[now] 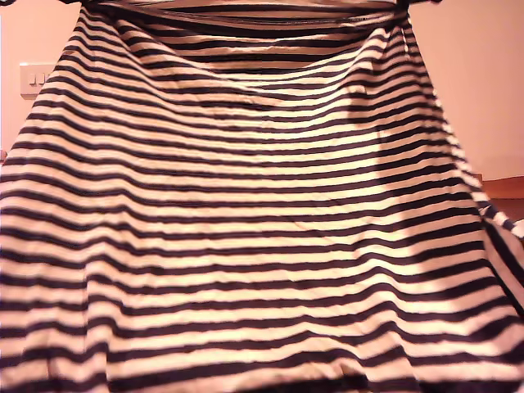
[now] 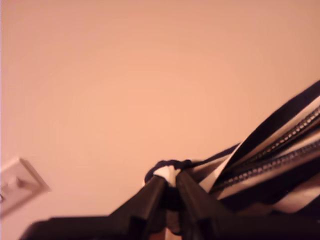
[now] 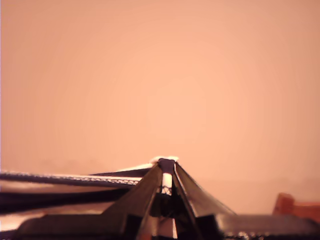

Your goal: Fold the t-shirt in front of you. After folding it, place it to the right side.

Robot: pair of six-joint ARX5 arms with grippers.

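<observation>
Striped navy-and-white soft t-shirt (image 1: 246, 221) hangs lifted, filling the exterior view; my first gripper (image 2: 169, 182) and my second gripper (image 3: 166, 167) each pinch its stitched hem. Either thin pinch could slip, dropping a corner.

No lettering, label, brand or number can be read in any view. The striped t-shirt (image 1: 246, 213) shows only stripes and stitching where my first gripper (image 2: 170, 182) and my second gripper (image 3: 167, 167) pinch it.

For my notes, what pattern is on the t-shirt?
Narrow dark navy and white horizontal stripes on the t-shirt; clearest in the exterior view.
</observation>
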